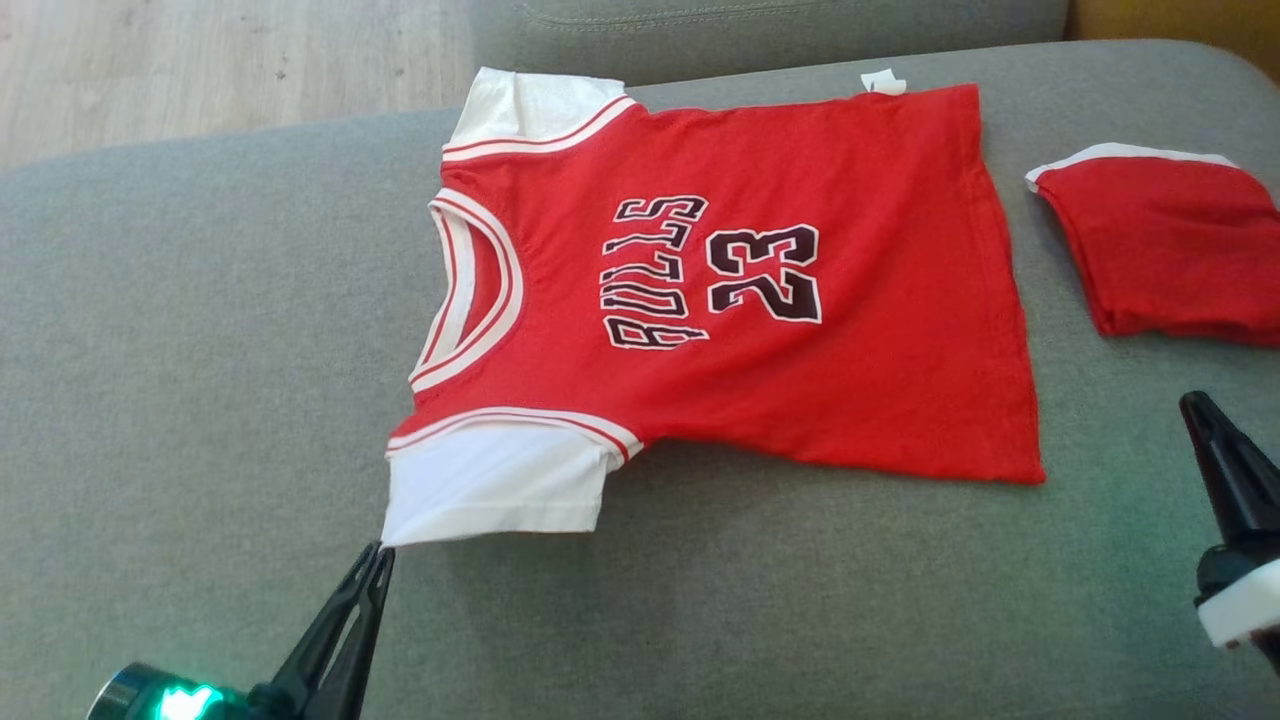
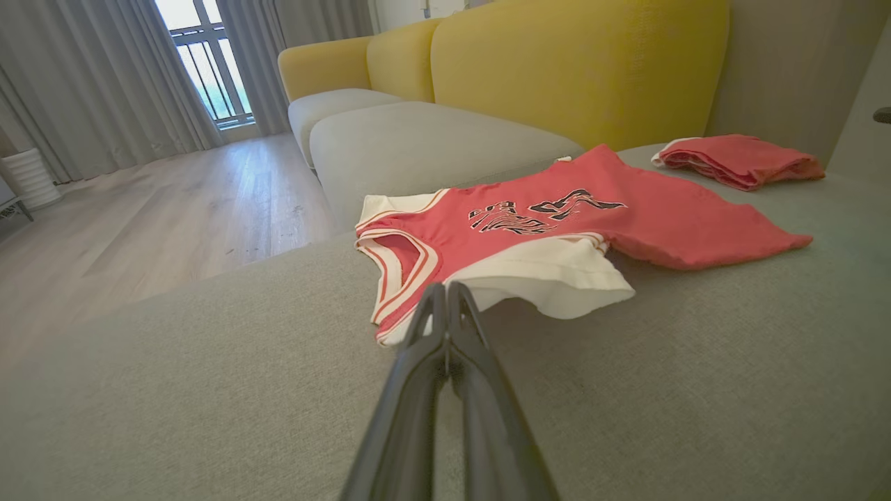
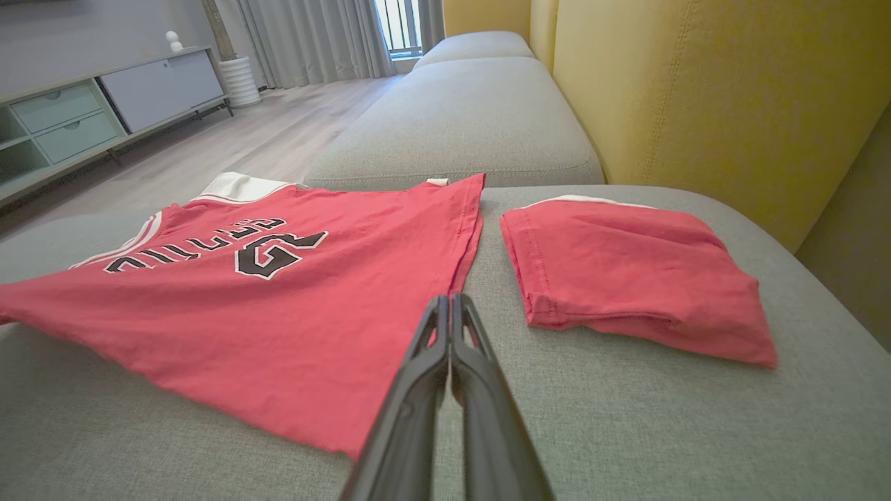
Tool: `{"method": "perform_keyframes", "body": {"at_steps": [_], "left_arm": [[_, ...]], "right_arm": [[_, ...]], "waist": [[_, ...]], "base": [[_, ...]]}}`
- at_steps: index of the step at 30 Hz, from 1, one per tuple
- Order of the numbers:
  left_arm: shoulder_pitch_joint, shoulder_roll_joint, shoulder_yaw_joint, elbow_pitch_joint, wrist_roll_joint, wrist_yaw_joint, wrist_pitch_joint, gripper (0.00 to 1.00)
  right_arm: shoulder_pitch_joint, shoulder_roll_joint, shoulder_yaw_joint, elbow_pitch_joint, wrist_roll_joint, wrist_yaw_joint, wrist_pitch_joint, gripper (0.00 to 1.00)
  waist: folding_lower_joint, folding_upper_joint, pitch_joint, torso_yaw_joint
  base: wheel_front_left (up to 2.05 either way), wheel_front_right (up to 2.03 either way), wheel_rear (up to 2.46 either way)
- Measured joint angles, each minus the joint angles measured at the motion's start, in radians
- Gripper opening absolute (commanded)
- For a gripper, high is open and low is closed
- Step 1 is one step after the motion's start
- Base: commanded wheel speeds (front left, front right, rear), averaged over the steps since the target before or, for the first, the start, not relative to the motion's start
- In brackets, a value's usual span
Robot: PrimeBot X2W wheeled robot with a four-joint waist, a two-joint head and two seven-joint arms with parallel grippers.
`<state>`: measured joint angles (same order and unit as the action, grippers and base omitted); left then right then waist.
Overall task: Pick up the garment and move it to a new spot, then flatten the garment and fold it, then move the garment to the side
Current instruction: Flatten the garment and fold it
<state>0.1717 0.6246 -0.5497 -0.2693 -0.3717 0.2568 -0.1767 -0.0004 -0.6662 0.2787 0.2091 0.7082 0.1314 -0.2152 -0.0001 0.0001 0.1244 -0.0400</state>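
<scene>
Head view: the red jersey (image 1: 760,300) is lying spread out, print side up, on the grey cushion (image 1: 200,350). The neck is on the left and the hem on the right. The near white sleeve (image 1: 500,490) sticks out toward the robot. The left gripper (image 1: 378,555) is pinched closed, with its tip right at that sleeve's bottom-left corner. Honestly can't tell if it's actually touching the cloth. The right gripper (image 1: 1192,403) sits at the right edge, off the jersey and a bit below the hem corner. There's also a folded red piece (image 1: 1170,250) just beside the hem. A strip of wood floor (image 1: 200,60) shows at the top left.

Left wrist view: the fingers (image 2: 418,390) are pressed together with nothing visible between them. The tips line up with the sleeve's (image 2: 550,275) near edge, next to the collar. The folded piece (image 2: 738,160) is further back, against a yellow backrest (image 2: 578,62). Grey curtains (image 2: 90,76) hang off to the left.

Right wrist view: the jaws are closed here too, with nothing held. The tips hover over bare cushion in the gap between the jersey's (image 3: 243,299) hem and the folded piece (image 3: 626,271). A low cabinet (image 3: 104,104) stands across the floor.
</scene>
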Motion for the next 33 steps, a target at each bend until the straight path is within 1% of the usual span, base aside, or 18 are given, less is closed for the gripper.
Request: {"method": "perform_keyframes", "body": {"at_steps": [2, 5, 6, 7, 8, 14, 19, 24, 27, 28, 29, 31, 32, 33], "left_arm": [[-0.002, 0.003, 0.0, -0.008, 0.0, 0.0, 0.006, 0.0], [-0.006, 0.003, -0.001, -0.009, 0.001, 0.0, 0.01, 0.0], [-0.01, 0.002, -0.001, -0.009, 0.001, -0.001, 0.01, 0.0], [-0.01, 0.002, -0.001, -0.009, 0.001, -0.001, 0.01, 0.0], [-0.017, 0.002, -0.002, -0.009, 0.001, -0.001, 0.012, 0.0], [-0.072, -0.013, -0.009, 0.01, 0.003, -0.005, 0.009, 0.0], [-0.128, -0.039, -0.032, 0.036, 0.005, -0.029, 0.007, 0.0], [-0.175, -0.054, -0.039, 0.061, 0.014, -0.047, -0.002, 0.0], [-0.189, -0.063, -0.043, 0.076, 0.014, -0.055, -0.011, 0.0], [-0.189, -0.066, -0.045, 0.077, 0.014, -0.056, -0.011, 0.0], [-0.189, -0.067, -0.047, 0.081, 0.014, -0.056, -0.013, 0.0], [-0.189, -0.068, -0.05, 0.092, 0.014, -0.063, -0.018, 0.0], [-0.189, -0.068, -0.05, 0.095, 0.014, -0.063, -0.02, 0.0], [-0.189, -0.068, -0.05, 0.096, 0.013, -0.063, -0.02, 0.0]], "right_arm": [[0.001, 0.008, -0.005, -0.011, -0.008, 0.0, 0.022, 0.0], [0.001, 0.044, -0.007, -0.026, -0.013, 0.0, 0.053, 0.0], [0.001, 0.059, -0.009, -0.026, -0.017, 0.0, 0.065, 0.2], [0.001, 0.059, -0.009, -0.026, -0.017, 0.0, 0.065, 0.85], [0.001, 0.069, -0.008, -0.025, -0.024, 0.0, 0.076, 1.0], [-0.014, 0.131, 0.006, 0.011, -0.116, 0.0, 0.121, 1.0], [-0.057, 0.179, 0.039, 0.074, -0.168, 0.0, 0.155, 1.0], [-0.089, 0.184, 0.043, 0.148, -0.186, 0.0, 0.164, 1.0], [-0.093, 0.184, 0.045, 0.171, -0.191, 0.0, 0.164, 1.0], [-0.093, 0.184, 0.045, 0.176, -0.19, 0.0, 0.163, 0.98], [-0.093, 0.184, 0.045, 0.179, -0.19, 0.0, 0.162, 0.93], [-0.094, 0.184, 0.045, 0.186, -0.185, 0.0, 0.161, 0.69], [-0.094, 0.184, 0.045, 0.19, -0.18, 0.0, 0.161, 0.59], [-0.094, 0.184, 0.046, 0.193, -0.18, 0.0, 0.161, 0.59]], "waist": [[0.0, 0.0, 0.002, -0.001], [0.0001, 0.0, 0.016, -0.002], [0.0001, 0.0, 0.023, -0.002], [0.0001, 0.0, 0.023, -0.002], [0.0001, 0.0, 0.029, -0.001], [0.0001, 0.0, 0.071, 0.006], [0.0002, 0.0, 0.103, 0.022], [0.0002, 0.0, 0.124, 0.047], [0.0002, 0.0, 0.129, 0.059], [0.0001, 0.0, 0.13, 0.062], [0.0001, 0.0, 0.13, 0.064], [0.0001, 0.0, 0.128, 0.067], [0.0001, 0.0, 0.126, 0.068], [0.0001, 0.0, 0.124, 0.068]], "base": [[0.0, 0.0, 0.0], [0.0, 0.0, 0.0], [0.0, 0.0, 0.0], [0.0, 0.0, 0.0], [0.0, 0.0, 0.0], [0.0, 0.0, 0.0], [0.0, 0.0, 0.0], [0.0, 0.0, 0.0], [0.0, 0.0, 0.0], [0.0, 0.0, 0.0], [0.0, 0.0, 0.0], [0.0, 0.0, 0.0], [0.0, 0.0, 0.0], [0.0, 0.0, 0.0]]}}
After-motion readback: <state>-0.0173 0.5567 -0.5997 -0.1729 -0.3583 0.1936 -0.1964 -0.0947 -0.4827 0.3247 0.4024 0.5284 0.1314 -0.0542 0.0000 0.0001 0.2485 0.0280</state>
